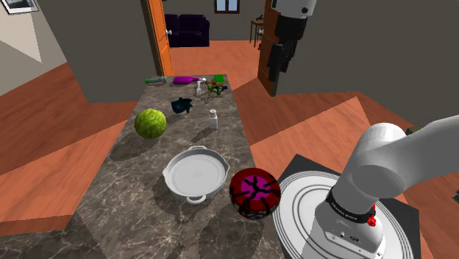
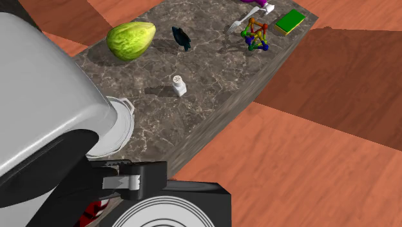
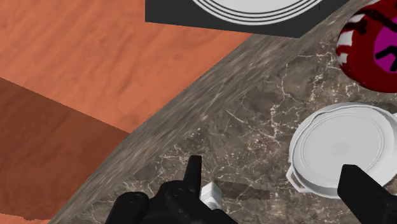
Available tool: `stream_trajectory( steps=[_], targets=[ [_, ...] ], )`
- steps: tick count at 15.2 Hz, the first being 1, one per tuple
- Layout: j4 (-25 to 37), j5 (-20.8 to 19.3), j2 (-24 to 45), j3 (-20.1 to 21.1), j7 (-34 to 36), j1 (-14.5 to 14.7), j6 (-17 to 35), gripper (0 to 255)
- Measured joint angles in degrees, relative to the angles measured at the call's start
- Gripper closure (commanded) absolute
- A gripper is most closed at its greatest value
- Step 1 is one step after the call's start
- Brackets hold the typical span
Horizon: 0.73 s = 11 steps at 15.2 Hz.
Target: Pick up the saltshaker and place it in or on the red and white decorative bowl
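Beneath the wide-spread gripper [image 3: 270, 165], the saltshaker [image 3: 211, 193] appears beside one finger [image 3: 194, 168].

saltshaker [image 1: 213, 118] beyond handled dish [image 1: 195, 174], decorative bowl [image 1: 254, 193] just beside dish

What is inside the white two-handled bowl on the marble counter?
Nothing: the white bowl shows a bare inside in the shoulder and wrist views. The saltshaker stands apart on the counter. The spot beneath the bowl is covered.
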Motion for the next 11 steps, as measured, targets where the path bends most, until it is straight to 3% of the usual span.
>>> stream_trajectory(
  steps=[3, 11],
  targets=[
    [0.0, 0.0, 2.2, 0.0, 0.1, 0.0, 1.9, 0],
    [2.3, 0.0, 16.4, 0.0, 0.9, -0.2, 12.7, 0]
  ],
)
